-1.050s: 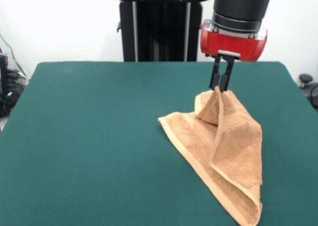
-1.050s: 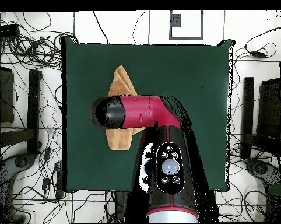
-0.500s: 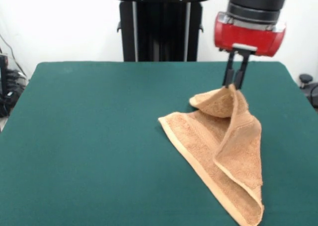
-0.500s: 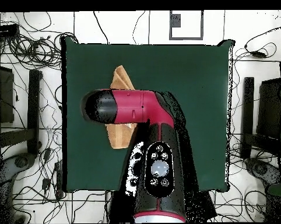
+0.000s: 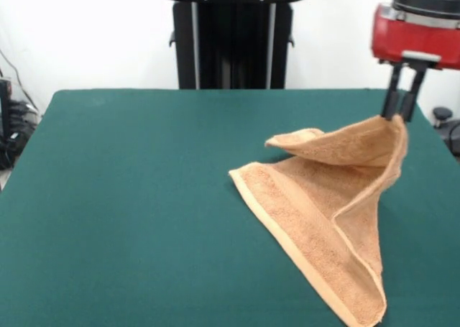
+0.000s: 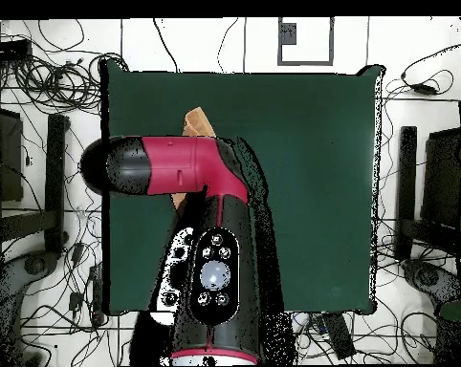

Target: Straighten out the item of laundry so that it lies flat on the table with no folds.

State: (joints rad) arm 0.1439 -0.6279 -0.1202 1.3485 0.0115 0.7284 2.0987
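In the front view the left half of the green table carries nothing; the work sits at the right. There the hand towel lies only partly down. Its lower layer rests on the felt as a long wedge, from a corner near the table's middle running toward the near edge at the lower right. Above it, a second layer is lifted clear of the table, forming a drooping flap whose loose curled corner hangs free on the left while its right end rises to the claw.

The claw, below the red wrist at the far right, is pinched narrow on the towel's upper corner, with the cloth tight up against its tips. From there a folded edge falls steeply down to the near tip of the wedge.

In the overhead view the arm hides nearly all of the cloth; only a small tip of the towel shows beyond it, and the claw cannot be seen.

By my reading, the step in hand is the unfolding: the doubled layer is being drawn out sideways toward the table's edge. The next move would need the held corner carried on until the fold opens, then lowered before letting go. Little table remains on that side, so the corner could end up hanging over.
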